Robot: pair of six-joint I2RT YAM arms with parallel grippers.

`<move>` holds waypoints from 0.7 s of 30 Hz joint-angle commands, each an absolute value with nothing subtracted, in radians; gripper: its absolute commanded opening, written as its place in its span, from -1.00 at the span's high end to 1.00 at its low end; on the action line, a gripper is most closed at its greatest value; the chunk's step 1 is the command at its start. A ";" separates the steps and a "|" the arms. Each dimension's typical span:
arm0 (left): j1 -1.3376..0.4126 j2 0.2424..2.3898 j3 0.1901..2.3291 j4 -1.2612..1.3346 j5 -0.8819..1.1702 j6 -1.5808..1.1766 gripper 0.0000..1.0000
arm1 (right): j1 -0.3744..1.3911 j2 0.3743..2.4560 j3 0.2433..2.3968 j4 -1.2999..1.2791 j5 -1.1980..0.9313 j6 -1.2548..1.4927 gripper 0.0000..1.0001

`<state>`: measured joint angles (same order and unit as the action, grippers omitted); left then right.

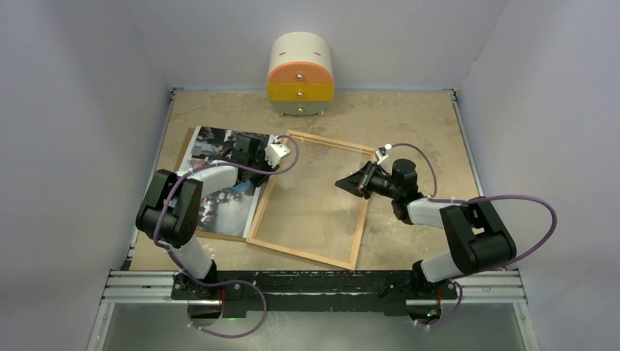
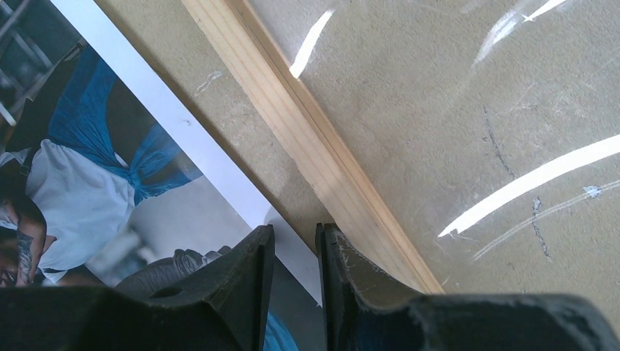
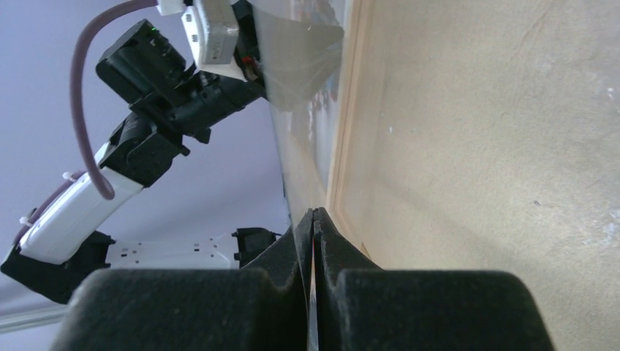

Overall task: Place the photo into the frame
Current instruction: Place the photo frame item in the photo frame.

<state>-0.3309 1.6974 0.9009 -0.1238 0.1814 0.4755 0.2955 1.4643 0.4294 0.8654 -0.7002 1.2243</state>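
The photo (image 1: 214, 142) lies at the left on a brown backing board (image 1: 185, 151); in the left wrist view the photo (image 2: 95, 168) shows blue and white figures. The light wood frame (image 1: 303, 252) lies tilted at the centre. My left gripper (image 1: 281, 155) hovers by the middle of the frame's left side, jaws a narrow gap apart (image 2: 295, 241) over the photo's white border beside the frame's border (image 2: 307, 139). My right gripper (image 1: 342, 183) is over the frame's right part, shut (image 3: 313, 216) on the edge of a clear pane (image 3: 300, 66), which rises off the frame (image 3: 347, 131).
A round cream, orange and yellow drawer cabinet (image 1: 300, 77) stands at the back centre. The clear pane (image 2: 475, 110) shows bright reflections over the frame's opening. Grey walls close the table on three sides. The left arm (image 3: 153, 95) shows beyond the pane.
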 commanded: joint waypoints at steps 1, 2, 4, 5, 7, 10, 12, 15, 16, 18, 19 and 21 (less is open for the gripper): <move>-0.348 1.704 0.861 -0.239 0.211 0.480 0.38 | 0.302 1.477 0.422 0.831 -0.718 1.197 0.95; -0.348 1.705 0.862 -0.239 0.212 0.480 0.38 | 0.301 1.477 0.421 0.812 -0.713 1.185 0.95; -0.348 1.705 0.864 -0.239 0.212 0.480 0.38 | 0.301 1.477 0.420 0.782 -0.703 1.156 0.95; -0.348 1.705 0.865 -0.240 0.210 0.479 0.38 | 0.301 1.479 0.420 0.772 -0.701 1.147 0.95; -0.348 1.706 0.868 -0.242 0.210 0.479 0.38 | 0.299 1.488 0.422 0.760 -0.700 1.137 0.94; -0.348 1.706 0.870 -0.242 0.210 0.476 0.39 | 0.299 1.497 0.449 0.697 -0.684 1.091 0.82; -0.348 1.705 0.870 -0.244 0.209 0.475 0.39 | 0.299 1.503 0.475 0.636 -0.673 1.048 0.50; -0.348 1.705 0.870 -0.243 0.209 0.476 0.39 | 0.301 1.504 0.532 0.514 -0.628 0.964 0.14; -0.348 1.705 0.871 -0.243 0.207 0.476 0.39 | 0.302 1.500 0.543 0.481 -0.617 0.936 0.05; -0.348 1.705 0.870 -0.242 0.207 0.476 0.39 | 0.301 1.491 0.563 0.421 -0.594 0.901 -0.11; -0.348 1.704 0.871 -0.242 0.208 0.476 0.39 | 0.303 1.486 0.571 0.397 -0.584 0.885 -0.17; -0.348 1.706 0.871 -0.241 0.210 0.475 0.40 | 0.308 1.477 0.585 0.355 -0.563 0.859 -0.30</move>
